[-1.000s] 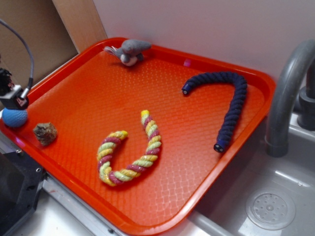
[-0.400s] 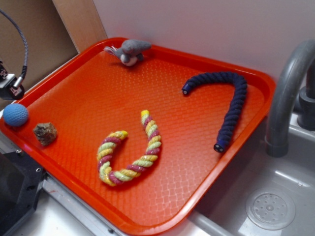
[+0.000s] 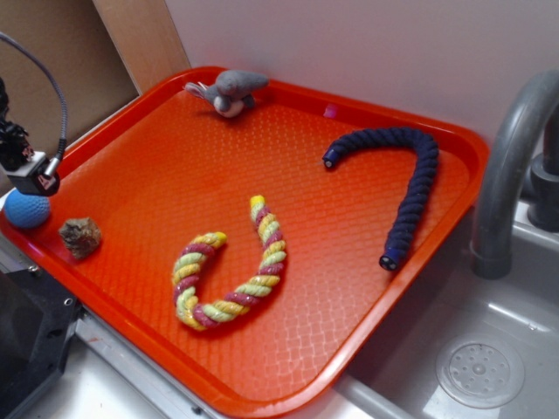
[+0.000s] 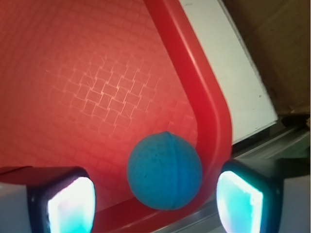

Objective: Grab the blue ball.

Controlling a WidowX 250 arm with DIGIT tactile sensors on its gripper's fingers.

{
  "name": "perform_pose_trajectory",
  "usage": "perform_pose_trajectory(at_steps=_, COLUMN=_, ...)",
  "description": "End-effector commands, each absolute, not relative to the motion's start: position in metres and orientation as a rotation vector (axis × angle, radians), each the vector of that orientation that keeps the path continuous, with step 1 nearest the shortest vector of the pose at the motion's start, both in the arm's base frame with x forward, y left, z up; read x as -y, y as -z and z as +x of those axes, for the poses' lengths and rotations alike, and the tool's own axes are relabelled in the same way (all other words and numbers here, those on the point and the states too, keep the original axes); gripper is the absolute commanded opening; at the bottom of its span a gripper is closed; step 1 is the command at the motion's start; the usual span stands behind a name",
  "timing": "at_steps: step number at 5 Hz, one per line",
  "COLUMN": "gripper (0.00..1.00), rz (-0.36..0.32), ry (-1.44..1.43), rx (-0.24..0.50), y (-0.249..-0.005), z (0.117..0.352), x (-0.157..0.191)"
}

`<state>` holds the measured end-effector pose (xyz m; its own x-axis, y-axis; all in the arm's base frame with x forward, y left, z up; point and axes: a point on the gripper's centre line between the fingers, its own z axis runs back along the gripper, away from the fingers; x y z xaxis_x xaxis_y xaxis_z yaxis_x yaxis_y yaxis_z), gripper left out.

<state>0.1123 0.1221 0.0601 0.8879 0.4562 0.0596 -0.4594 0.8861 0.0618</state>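
Gripper [image 4: 155, 199] hangs spread wide over the blue ball [image 4: 164, 170], which lies in the tray [image 4: 214, 121] corner.

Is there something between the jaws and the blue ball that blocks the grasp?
Nothing visible does. The blue ball sits between the open gripper fingers, though it lies against the tray's raised rim.

The tray [image 3: 349, 262] looks like glossy red plastic, embossed with a fine grid. The blue ball [image 4: 164, 170] is matt and finely textured. Both ropes, navy [image 3: 410, 192] and striped [image 3: 231, 275], are twisted cord; the bird [image 3: 229, 90] soft grey plush; the faucet [image 3: 511, 166] dull grey.
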Motion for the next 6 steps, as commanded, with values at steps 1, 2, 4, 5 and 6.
perform_pose_trajectory(at_steps=1, gripper=1.00, rz=0.109, ry=-0.454, rx=0.053, y=-0.052, z=0.118, x=-0.130)
perform_pose_trajectory(at_steps=2, gripper=1.00, rz=0.125, ry=-0.457, rx=0.040, y=-0.043, z=0.123, x=-0.132)
perform_pose_trajectory(at_steps=4, gripper=0.00, rz=0.159, ry=-0.472, rx=0.035, y=-0.031, z=0.126, x=-0.134)
perform_pose_trajectory(at_steps=5, gripper=0.00, rz=0.161, ry=-0.480, rx=0.036, y=-0.031, z=0.127, x=-0.137)
perform_pose_trajectory(at_steps=6, gripper=0.00, rz=0.163, ry=-0.481, rx=0.036, y=-0.031, z=0.127, x=-0.137)
